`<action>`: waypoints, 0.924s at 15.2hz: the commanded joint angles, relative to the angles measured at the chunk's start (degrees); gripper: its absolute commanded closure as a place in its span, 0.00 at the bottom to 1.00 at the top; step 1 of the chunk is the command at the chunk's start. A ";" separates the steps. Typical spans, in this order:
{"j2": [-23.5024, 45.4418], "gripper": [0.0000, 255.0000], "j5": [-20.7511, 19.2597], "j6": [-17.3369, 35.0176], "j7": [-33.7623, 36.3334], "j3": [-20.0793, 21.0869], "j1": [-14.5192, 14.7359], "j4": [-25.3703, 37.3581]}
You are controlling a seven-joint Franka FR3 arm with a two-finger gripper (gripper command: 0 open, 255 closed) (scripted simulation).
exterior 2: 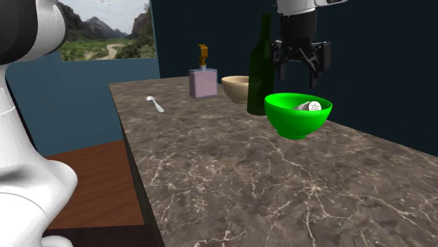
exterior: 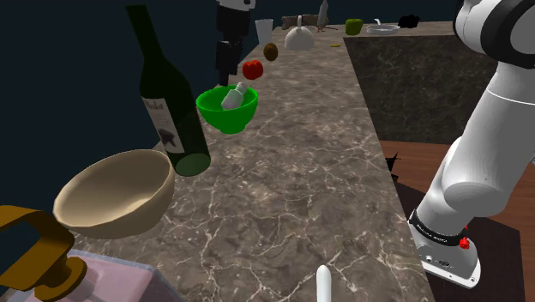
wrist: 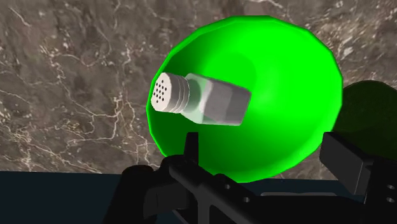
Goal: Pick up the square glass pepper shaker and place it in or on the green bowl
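Observation:
The square pepper shaker (exterior: pixel 233 96) lies on its side inside the green bowl (exterior: pixel 225 116), its holed cap tilted up against the rim. The wrist view has the grey-white shaker (wrist: pixel 203 100) resting across the green bowl (wrist: pixel 280 76), apart from both fingers. My black gripper (exterior 2: pixel 302 67) hangs open just above the green bowl (exterior 2: pixel 295 119) and holds nothing. Its cap pokes over the rim as the shaker (exterior 2: pixel 311 107) shows from the side. In the shoulder view the gripper (exterior: pixel 226 70) is right above the bowl's far edge.
A dark wine bottle (exterior: pixel 167 94) stands close beside the bowl, with a beige bowl (exterior: pixel 111 193) and a pink soap dispenser (exterior 2: pixel 202 81) beyond it. A red fruit (exterior: pixel 252 69) and a brown one (exterior: pixel 271 51) lie behind the bowl. A white spoon (exterior: pixel 323 283) lies near the marble counter's edge (exterior: pixel 377 154).

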 commanded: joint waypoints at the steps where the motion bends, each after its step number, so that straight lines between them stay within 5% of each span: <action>1: 0.00 0.00 0.00 0.00 0.00 0.00 0.00 0.00; 6: 1.25 0.00 -0.42 -7.82 0.37 -0.05 -0.02 9.02; 14: 1.24 0.00 -0.41 -7.81 0.37 -0.05 -0.03 9.00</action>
